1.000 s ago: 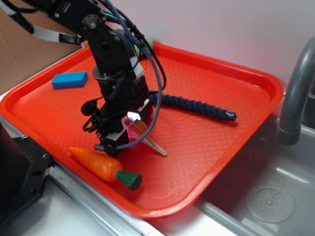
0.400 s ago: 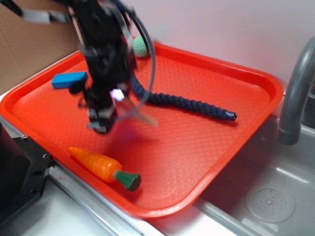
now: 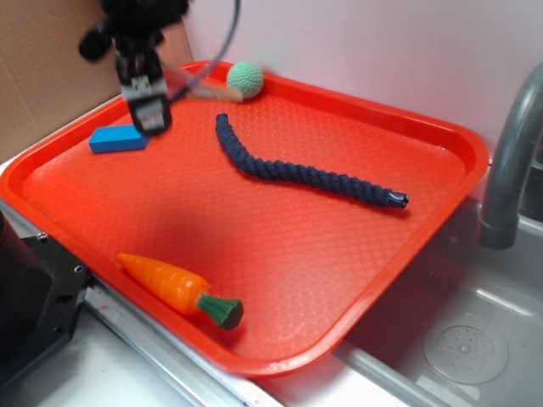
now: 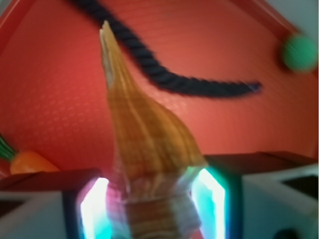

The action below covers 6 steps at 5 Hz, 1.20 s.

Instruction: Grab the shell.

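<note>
The end effector (image 4: 152, 199) is clamped on the shell (image 4: 144, 144), held high above the red tray's (image 3: 441, 140) far left corner, the shell's thin point sticking out toward the green ball (image 3: 245, 78). Below, the rope (image 3: 297, 172), blue block (image 3: 119, 137) and carrot (image 3: 174, 287) lie well apart.

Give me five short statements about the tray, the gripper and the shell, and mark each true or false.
1. The gripper holds the shell. True.
2. The carrot lies in the sink. False: it lies on the red tray.
3. The green ball sits near the tray's far edge. True.
4. The blue block rests on the rope. False: they lie apart.
5. The shell rests on the tray. False: it is lifted above it.
</note>
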Each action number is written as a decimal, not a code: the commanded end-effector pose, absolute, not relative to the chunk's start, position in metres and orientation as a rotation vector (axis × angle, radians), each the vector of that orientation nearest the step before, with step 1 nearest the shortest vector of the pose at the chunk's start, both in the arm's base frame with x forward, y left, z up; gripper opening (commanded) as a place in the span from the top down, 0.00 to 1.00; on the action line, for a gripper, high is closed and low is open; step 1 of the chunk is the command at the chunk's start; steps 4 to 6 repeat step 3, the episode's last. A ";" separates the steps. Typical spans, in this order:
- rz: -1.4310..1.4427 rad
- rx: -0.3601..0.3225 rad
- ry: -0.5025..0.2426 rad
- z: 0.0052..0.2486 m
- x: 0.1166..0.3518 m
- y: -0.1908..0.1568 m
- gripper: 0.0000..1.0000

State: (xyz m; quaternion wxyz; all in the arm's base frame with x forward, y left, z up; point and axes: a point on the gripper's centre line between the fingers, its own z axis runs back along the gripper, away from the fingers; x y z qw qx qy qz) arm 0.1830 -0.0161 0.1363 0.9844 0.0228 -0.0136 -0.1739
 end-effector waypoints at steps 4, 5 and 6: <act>0.172 0.042 -0.115 0.211 0.140 0.014 1.00; 0.172 0.042 -0.115 0.211 0.140 0.014 1.00; 0.172 0.042 -0.115 0.211 0.140 0.014 1.00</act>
